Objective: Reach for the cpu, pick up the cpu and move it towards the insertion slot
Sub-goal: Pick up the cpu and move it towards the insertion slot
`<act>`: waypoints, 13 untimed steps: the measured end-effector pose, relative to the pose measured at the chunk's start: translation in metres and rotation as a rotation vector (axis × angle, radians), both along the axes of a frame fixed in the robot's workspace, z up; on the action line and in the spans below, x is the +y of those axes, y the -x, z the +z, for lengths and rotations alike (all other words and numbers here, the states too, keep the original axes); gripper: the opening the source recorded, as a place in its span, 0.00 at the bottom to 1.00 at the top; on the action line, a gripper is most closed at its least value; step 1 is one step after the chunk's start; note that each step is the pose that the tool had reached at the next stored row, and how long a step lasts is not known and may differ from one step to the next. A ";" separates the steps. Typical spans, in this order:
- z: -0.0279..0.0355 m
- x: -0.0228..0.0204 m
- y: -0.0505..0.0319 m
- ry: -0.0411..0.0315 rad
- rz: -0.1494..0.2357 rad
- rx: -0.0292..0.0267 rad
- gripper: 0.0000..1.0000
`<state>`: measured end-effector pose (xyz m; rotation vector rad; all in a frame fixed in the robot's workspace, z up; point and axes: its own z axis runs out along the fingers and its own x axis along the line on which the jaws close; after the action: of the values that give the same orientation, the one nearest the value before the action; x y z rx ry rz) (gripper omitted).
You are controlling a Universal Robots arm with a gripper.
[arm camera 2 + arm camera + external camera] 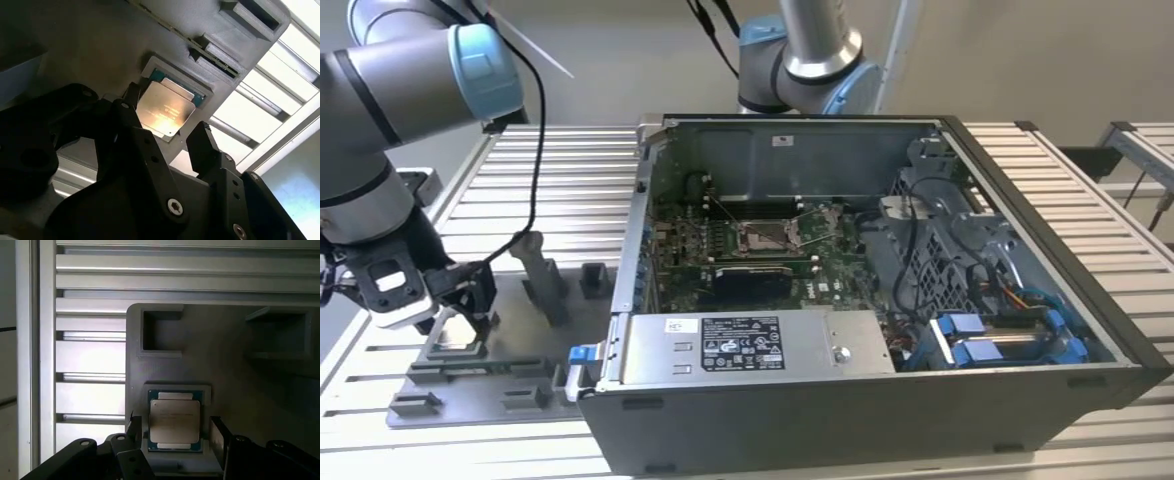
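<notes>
The cpu [175, 422] lies flat, silvery top up, in a square pocket of the grey fixture plate [165, 370]; the second wrist view shows the cpu [165, 114] from an angle. My gripper [175, 426] stands open just above it, one black finger [217, 435] on each side and a small gap to the chip's edges. In the exterior view the gripper [454, 312] hangs low over the fixture plate [494, 375] at the exterior view's left. The insertion slot [765, 236], a silver-framed socket, sits on the green board inside the open computer case.
The computer case [854, 400] stands to the exterior view's right of the fixture, its metal wall between them. Upright grey fixture blocks [540, 280] rise near the gripper. A second arm's base [807, 60] stands behind the case. Slatted aluminium table [560, 170] all round.
</notes>
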<state>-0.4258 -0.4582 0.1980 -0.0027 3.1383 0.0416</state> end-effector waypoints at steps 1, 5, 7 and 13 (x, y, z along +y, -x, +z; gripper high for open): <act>-0.0009 0.0000 0.0000 0.0002 0.000 0.0000 1.00; -0.0041 0.0000 0.0002 0.0004 0.000 0.0000 1.00; -0.0055 0.0000 0.0002 0.0004 0.000 0.0000 1.00; -0.0088 0.0000 0.0002 0.0003 0.001 0.0000 1.00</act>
<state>-0.4260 -0.4581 0.1891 -0.0038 3.1383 0.0411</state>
